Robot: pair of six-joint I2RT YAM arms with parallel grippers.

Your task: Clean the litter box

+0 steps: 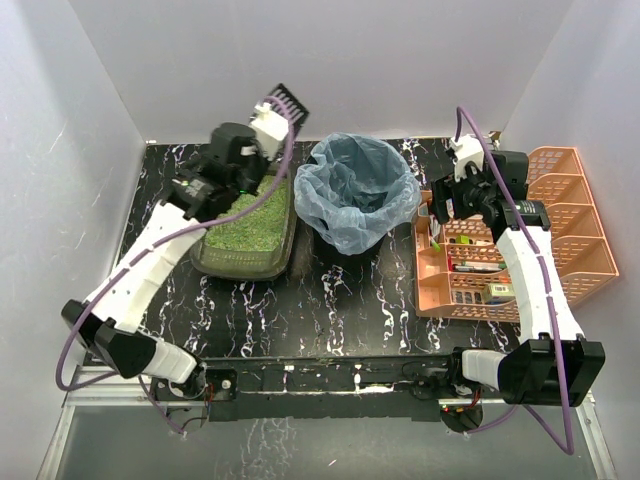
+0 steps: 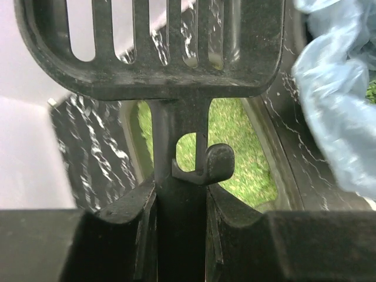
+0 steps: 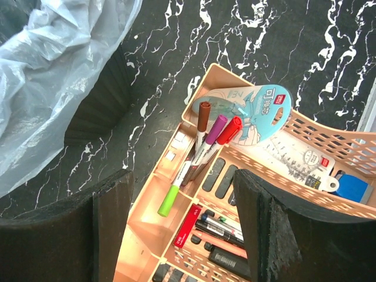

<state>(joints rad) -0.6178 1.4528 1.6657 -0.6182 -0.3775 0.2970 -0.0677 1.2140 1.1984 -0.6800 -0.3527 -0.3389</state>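
Left gripper [image 2: 181, 202] is clamped on the scoop [image 2: 170, 88], held above the litter box [image 1: 238, 266]. Scoop looks empty, so I'd guess it gets laid down next. Right gripper [image 3: 182, 217] hangs open.

A round bin [image 1: 345, 232] lined with a crumpled blue bag [image 3: 53, 70] stands mid-table on the black, white-veined table [image 1: 370, 310]. Just right of it sits an orange slatted organiser [image 1: 585, 250]. In one compartment, markers with brown [image 3: 204, 117], purple [image 3: 215, 128] and red [image 3: 230, 130] caps lean side by side against a teal packet [image 3: 264, 111]. Dark pens [image 3: 220, 226] lie in the next compartment. White walls [image 1: 400, 60] enclose the table.
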